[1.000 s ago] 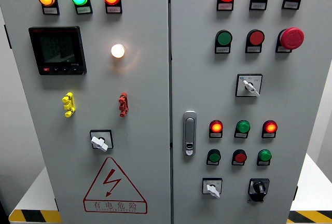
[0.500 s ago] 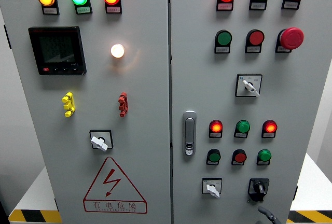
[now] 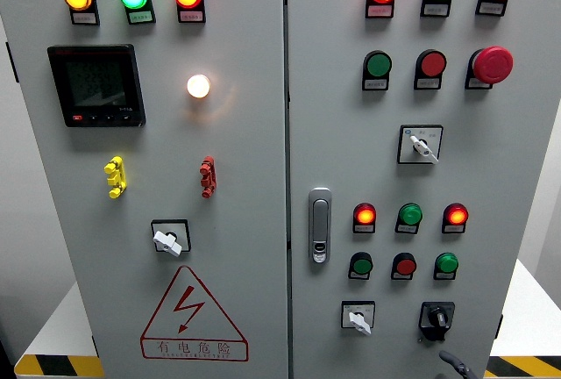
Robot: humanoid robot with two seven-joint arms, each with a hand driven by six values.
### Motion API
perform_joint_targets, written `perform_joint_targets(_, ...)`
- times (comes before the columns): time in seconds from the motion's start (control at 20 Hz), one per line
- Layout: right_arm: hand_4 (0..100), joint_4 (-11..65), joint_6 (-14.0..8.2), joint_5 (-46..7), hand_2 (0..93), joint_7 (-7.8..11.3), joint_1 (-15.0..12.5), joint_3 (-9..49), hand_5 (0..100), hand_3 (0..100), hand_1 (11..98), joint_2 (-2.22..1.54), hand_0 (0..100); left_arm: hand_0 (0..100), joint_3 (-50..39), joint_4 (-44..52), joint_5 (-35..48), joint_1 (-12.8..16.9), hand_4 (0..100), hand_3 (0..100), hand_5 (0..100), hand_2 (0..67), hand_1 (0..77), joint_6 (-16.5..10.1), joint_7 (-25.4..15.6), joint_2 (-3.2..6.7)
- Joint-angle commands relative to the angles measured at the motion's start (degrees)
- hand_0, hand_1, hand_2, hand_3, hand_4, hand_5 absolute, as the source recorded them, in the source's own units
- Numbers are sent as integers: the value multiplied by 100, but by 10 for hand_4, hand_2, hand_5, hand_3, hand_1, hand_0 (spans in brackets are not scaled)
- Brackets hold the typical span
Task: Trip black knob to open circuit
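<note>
Grey steel fills the view: a two-door control cabinet [image 3: 254, 247] seen square-on from the head camera, pale wall behind it and black-and-yellow hazard tape [image 3: 57, 366] along the floor at both lower corners. Left door carries three lit lamps along the top, amber, green and red-orange, then a dark digital meter [image 3: 96, 85] with a glowing white lamp [image 3: 198, 86] to its right, a yellow terminal [image 3: 115, 176] and a red terminal [image 3: 208, 176] lower down, a white selector switch [image 3: 169, 239], and a red-bordered lightning warning triangle [image 3: 193, 313] at the bottom. Right door shows rows of red and green lamps and buttons, a red mushroom stop button [image 3: 492, 64], a white selector in the upper middle, a chrome door latch [image 3: 321, 225] near the seam, and another white selector at lower middle. The black knob [image 3: 436, 318] sits at the lower right of the right door, just right of that lower white selector, its pointer upright or close to it. Directly under it, at the bottom edge, a dark fingertip of the right hand [image 3: 454, 364] pokes into view, close below the knob and not touching it; too little shows to tell whether the fingers are apart or together. Compared with half a second ago the tip sits slightly lower and further right, with the knob and all lamps unchanged. One second ago no hand showed at all. Left arm does not appear.
</note>
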Motion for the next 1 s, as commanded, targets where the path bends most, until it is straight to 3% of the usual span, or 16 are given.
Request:
perform_joint_targets(0.0, 944, -13, 0, 0, 21, 0, 9, 26, 1000, 884, 443, -24, 794, 0, 0, 0, 0, 0, 67, 214, 16, 129, 30, 0, 6, 0)
perform_joint_targets(0.25, 944, -39, 0, 0, 22, -17, 141, 52, 1000, 883, 442, -50, 799, 0, 0, 0, 0, 0, 67, 214, 16, 129, 31, 0, -2, 0)
perform_joint_targets(0.95, 943, 5, 0, 0, 23, -193, 343, 35, 1000, 882, 436, -59, 808, 0, 0, 0, 0, 9, 67, 214, 16, 129, 32, 0, -2, 0)
